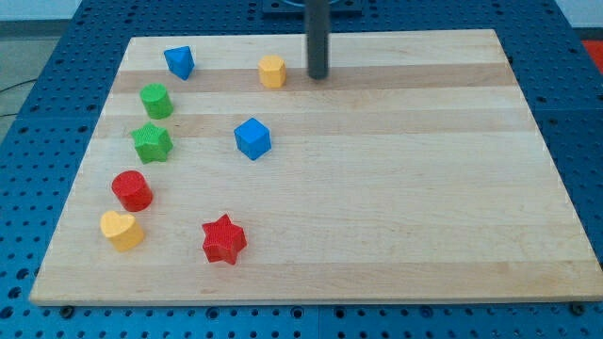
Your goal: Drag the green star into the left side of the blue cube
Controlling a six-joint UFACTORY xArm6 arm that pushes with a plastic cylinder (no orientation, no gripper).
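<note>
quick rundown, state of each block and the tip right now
tip: down by the top edge, right of the yellow hexagon, touching no block
green star: loose, left of the blue cube, apart from it
blue cube: loose, alone
green cylinder: just above the star
blue block: top left
yellow hexagon: untouched
red cylinder: loose
yellow heart: loose
red star: loose

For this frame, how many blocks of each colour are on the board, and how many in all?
Blue: 2, a blue block at the top and the blue cube
Green: 2, a green cylinder and the green star
Red: 2, a red cylinder and a red star
Yellow: 2, a yellow block and a yellow heart
Total: 8
</note>
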